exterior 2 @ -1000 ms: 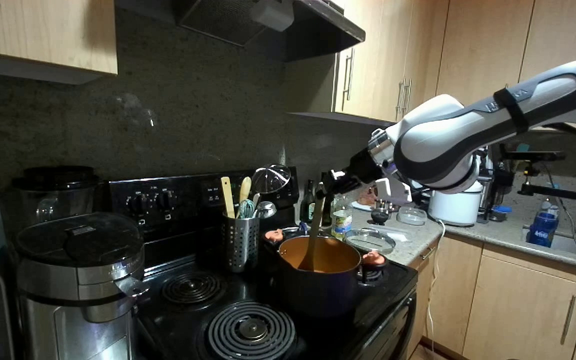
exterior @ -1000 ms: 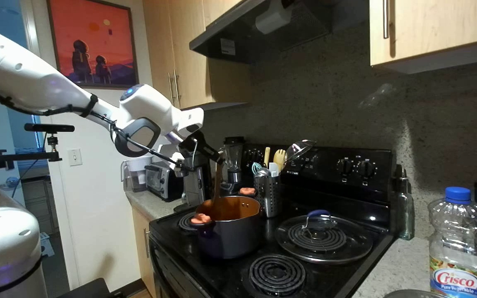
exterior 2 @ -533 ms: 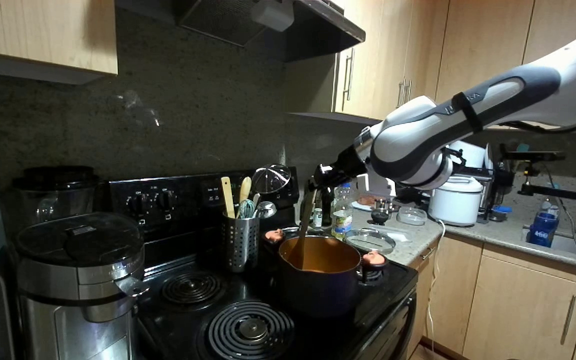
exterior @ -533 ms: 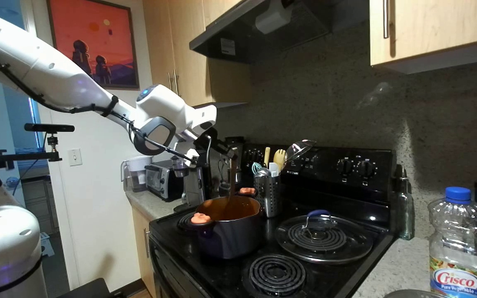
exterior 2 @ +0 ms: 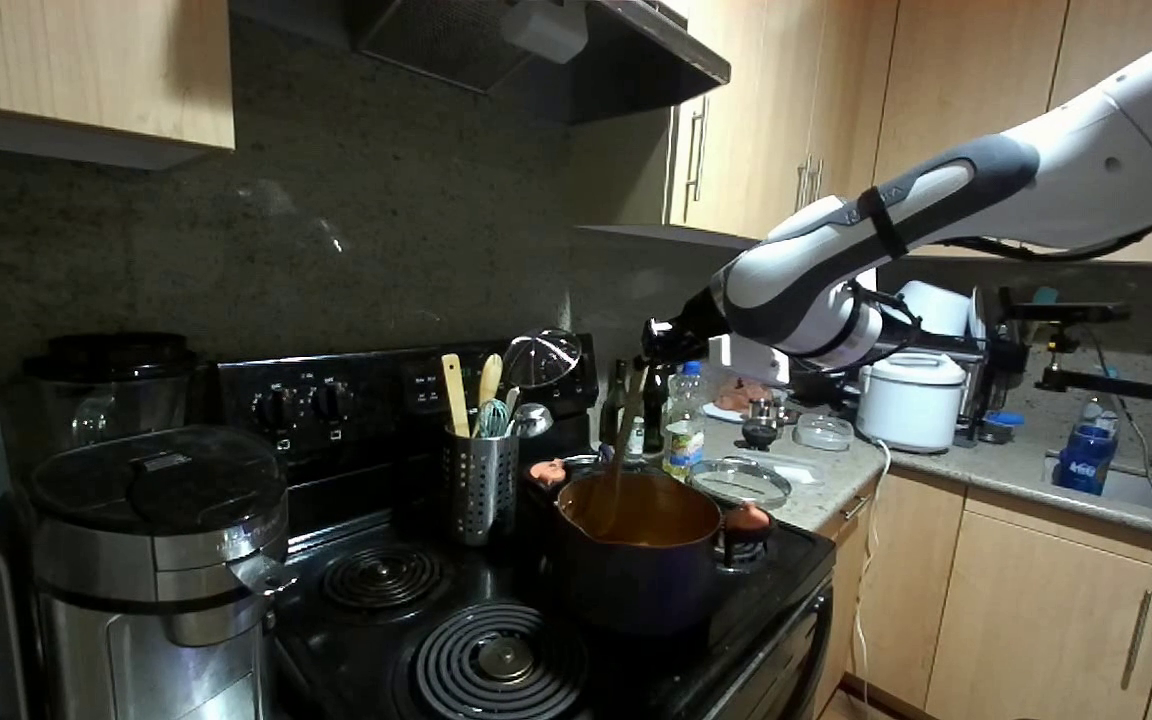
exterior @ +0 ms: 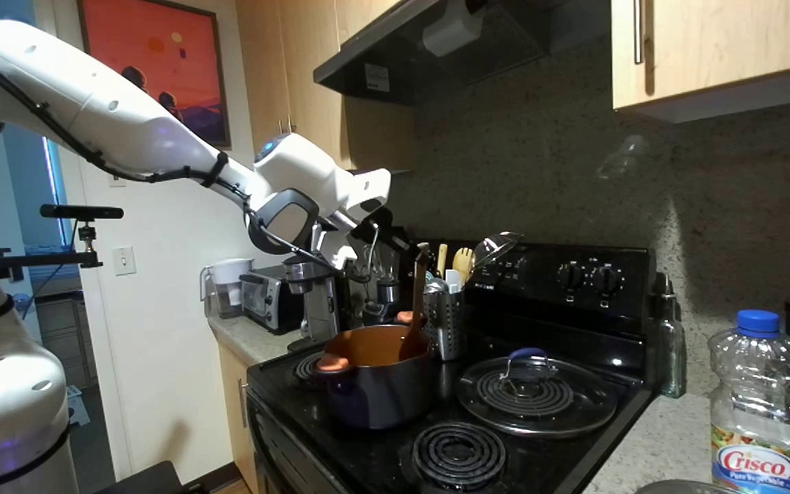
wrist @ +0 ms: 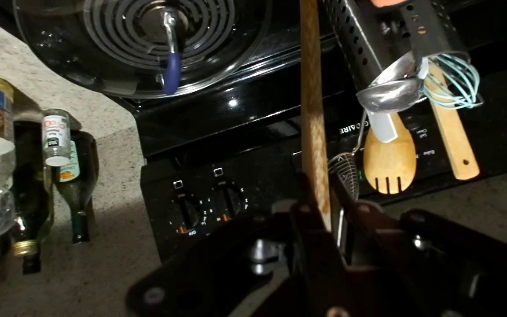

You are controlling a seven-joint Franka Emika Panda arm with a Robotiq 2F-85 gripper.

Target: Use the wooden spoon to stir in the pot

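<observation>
A long, slim, straight-handled brown wooden spoon (exterior: 417,295) is grasped near its upper end by a black two-fingered gripper (wrist: 319,187), carried on a white and grey robot arm (exterior: 155,137); in the wrist view the spoon's grained wood is seen clamped from both sides. In both exterior views the spoon is held at a slight tilt, its lower end set inside a squat, round, dark grey-black pot (exterior: 381,394) with an orange-brown interior, on the side toward a perforated metal cylindrical holder (exterior 2: 479,490). Whether the bottom is touched cannot be told. The pot, its small side handles fitted with orange-pink covers (exterior 2: 547,471), is set on a glossy black stove (exterior: 367,449) with dark coil burners (exterior 2: 502,657). By the holder, which is stood upright on the stove just beside the pot, are held a pale wooden fork-ended utensil (wrist: 390,163), a steel ladle (wrist: 392,94) and a light-blue wire whisk (wrist: 453,83), among others. A round, clear glass lid (exterior: 539,394) with a dark blue grip is laid over one of the burners. On a speckled grey countertop (exterior: 673,439) beside the stove, a clear plastic bottle (exterior: 762,405) with a blue cap and a Crisco label is stood upright. In an exterior view, a white, round, lidded appliance (exterior 2: 911,405) is seen farther along that countertop.
</observation>
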